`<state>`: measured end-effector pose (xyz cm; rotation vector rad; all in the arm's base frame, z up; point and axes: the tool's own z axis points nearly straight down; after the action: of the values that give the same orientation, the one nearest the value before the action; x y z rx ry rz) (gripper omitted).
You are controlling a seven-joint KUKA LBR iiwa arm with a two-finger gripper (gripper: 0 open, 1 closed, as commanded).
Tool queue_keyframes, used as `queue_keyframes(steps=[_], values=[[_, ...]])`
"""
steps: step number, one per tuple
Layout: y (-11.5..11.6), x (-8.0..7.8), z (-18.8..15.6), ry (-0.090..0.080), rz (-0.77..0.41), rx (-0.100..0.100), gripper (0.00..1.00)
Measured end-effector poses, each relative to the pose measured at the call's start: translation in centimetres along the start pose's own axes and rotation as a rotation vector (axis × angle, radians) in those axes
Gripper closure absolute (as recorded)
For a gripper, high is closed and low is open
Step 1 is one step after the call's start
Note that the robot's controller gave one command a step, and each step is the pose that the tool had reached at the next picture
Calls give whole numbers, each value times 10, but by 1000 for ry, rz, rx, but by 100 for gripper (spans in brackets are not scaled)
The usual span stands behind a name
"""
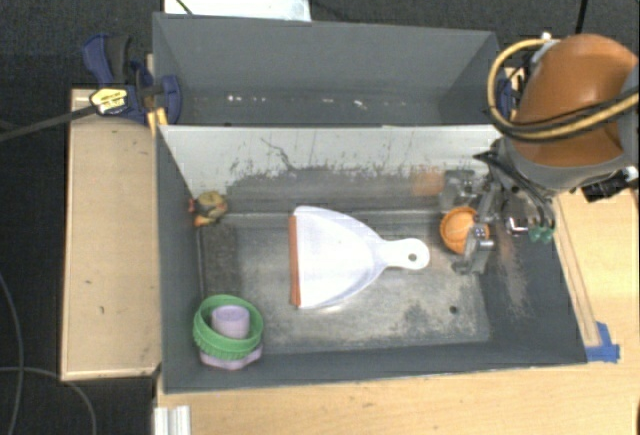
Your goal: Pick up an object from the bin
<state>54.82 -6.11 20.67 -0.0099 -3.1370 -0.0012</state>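
Gripper (476, 241): grip state cannot be told.
Just beside it: small round orange ball (457, 230).
Tip: centre over ball first.

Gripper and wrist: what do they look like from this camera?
The wrist wears a rounded orange-brown cover, with yellow and black cables looped round it. Below the cover sits a grey metal gripper.
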Motion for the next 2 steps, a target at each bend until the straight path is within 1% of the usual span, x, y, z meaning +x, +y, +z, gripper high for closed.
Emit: queue_keyframes(steps=[1, 2], values=[[0, -2, -4, -8, -2, 1, 0], [20, 7, 18, -16, 58, 2, 0]])
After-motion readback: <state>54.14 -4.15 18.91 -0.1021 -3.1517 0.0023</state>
